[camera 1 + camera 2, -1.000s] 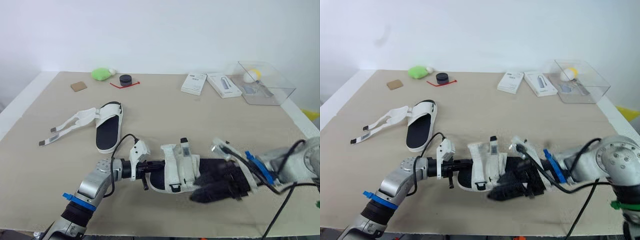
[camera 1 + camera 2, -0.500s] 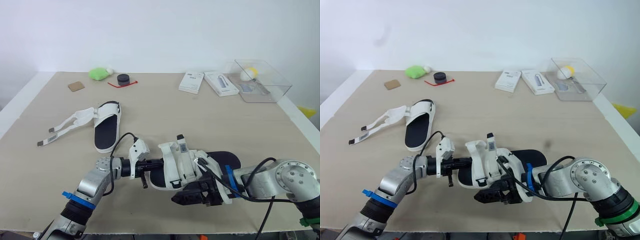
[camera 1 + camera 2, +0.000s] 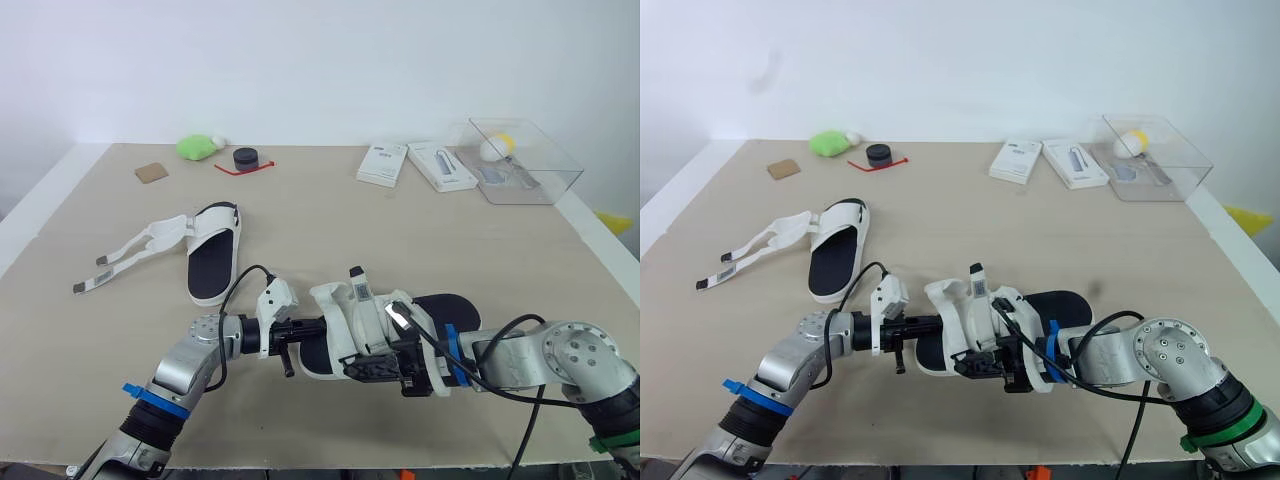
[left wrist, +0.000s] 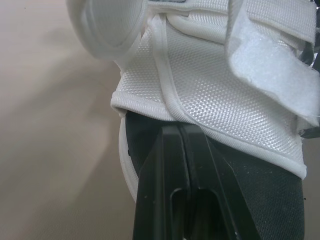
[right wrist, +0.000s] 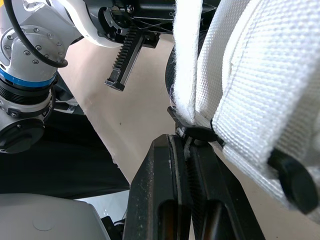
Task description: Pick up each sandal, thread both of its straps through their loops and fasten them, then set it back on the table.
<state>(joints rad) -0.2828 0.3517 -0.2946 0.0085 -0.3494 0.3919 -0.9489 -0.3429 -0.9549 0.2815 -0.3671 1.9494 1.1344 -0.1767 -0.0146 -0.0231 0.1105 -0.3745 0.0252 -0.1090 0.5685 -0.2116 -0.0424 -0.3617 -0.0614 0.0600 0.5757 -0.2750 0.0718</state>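
A white-strapped sandal (image 3: 365, 318) with a black sole lies lengthwise near the table's front edge. My left gripper (image 3: 300, 337) is shut on its left end; in the left wrist view the fingertips (image 4: 181, 131) meet at the white upper's rim over the insole. At the sandal's near side, my right gripper (image 3: 378, 368) is shut by the black loop (image 5: 198, 134), pinching the thin white strap (image 5: 184, 65) that runs down to it. The second sandal (image 3: 217, 262) lies flat further left, its straps (image 3: 130, 255) undone and splayed out.
Along the back of the table sit a green soft item (image 3: 200, 147), a black round item (image 3: 248, 158) with a red cord, a brown square (image 3: 152, 171), two white boxes (image 3: 387, 165) (image 3: 443, 168) and a clear box (image 3: 522, 162). The table's front edge runs just below my arms.
My right gripper has come down and a little left from above the sandal's right half to its near side and shut at the loop. The left gripper has kept its hold.
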